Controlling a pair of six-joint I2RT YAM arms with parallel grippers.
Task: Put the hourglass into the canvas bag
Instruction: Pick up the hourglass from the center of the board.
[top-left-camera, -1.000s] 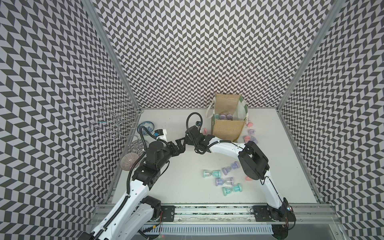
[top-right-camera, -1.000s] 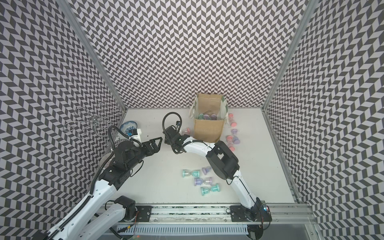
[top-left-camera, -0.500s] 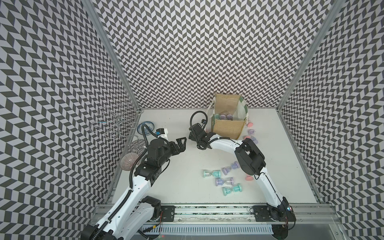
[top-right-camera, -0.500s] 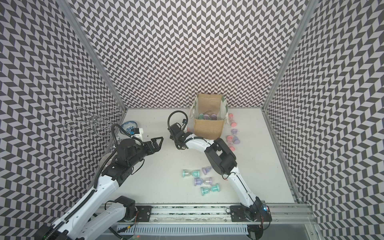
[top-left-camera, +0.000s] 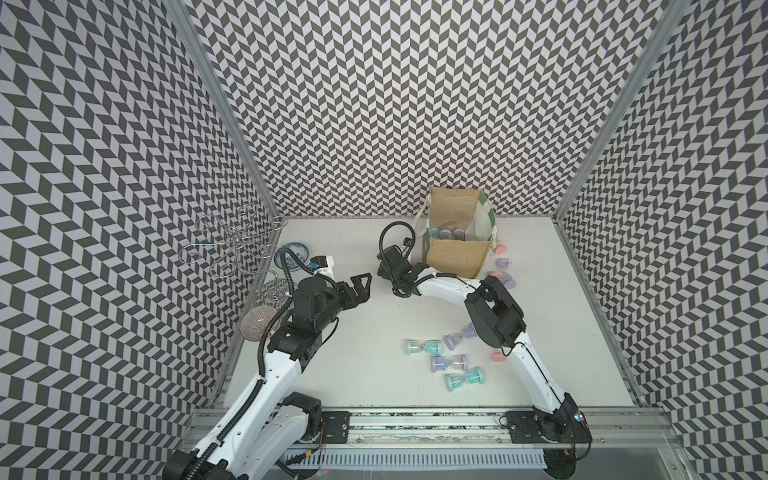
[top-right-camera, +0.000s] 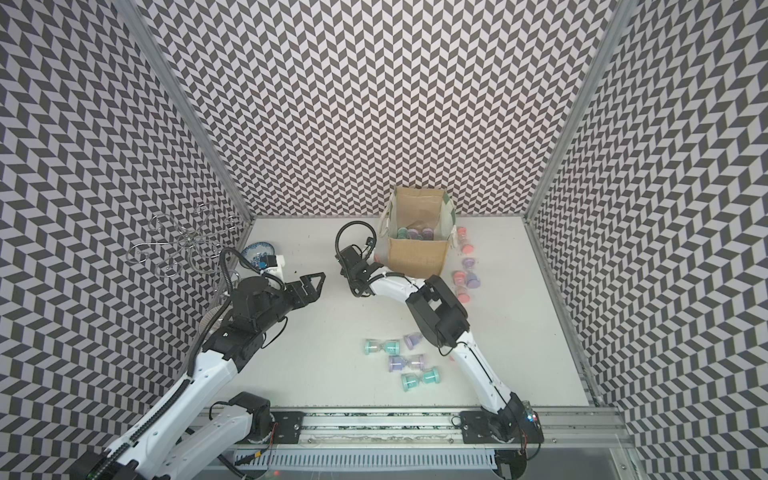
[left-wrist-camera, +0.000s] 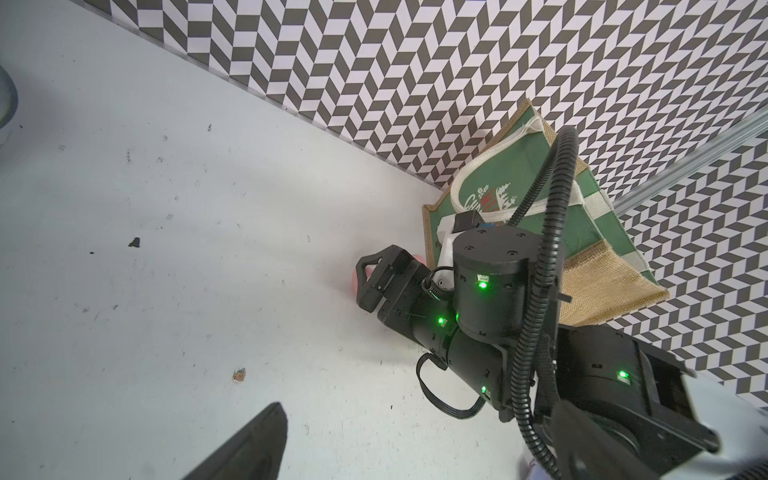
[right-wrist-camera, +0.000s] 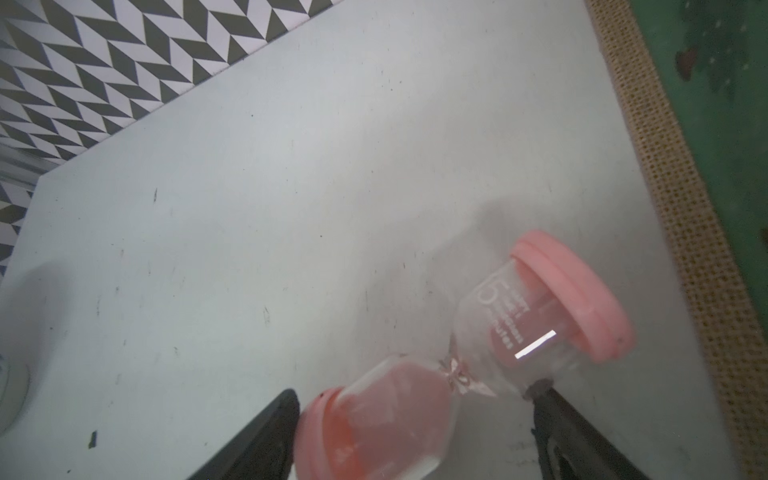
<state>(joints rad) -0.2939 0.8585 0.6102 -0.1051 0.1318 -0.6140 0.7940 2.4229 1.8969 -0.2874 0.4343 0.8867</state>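
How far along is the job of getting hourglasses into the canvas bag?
Done: a few teal and lilac hourglasses already lie inside the boxy tan burlap bag. In hand: the right pincer straddles a pink-capped hourglass lying on the table beside the bag, not lifted. Left: that one, the teal and lilac cluster near the front, and pink and lilac ones at the bag's other side. The left pincer is empty.

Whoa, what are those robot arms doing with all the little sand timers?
They're filling the canvas bag. The right end effector is low beside the bag, its open jaws on either side of a pink hourglass lying on the table, not lifted yet. The left end effector hovers empty. A few hourglasses are already in the bag; other hourglasses lie scattered on the table.
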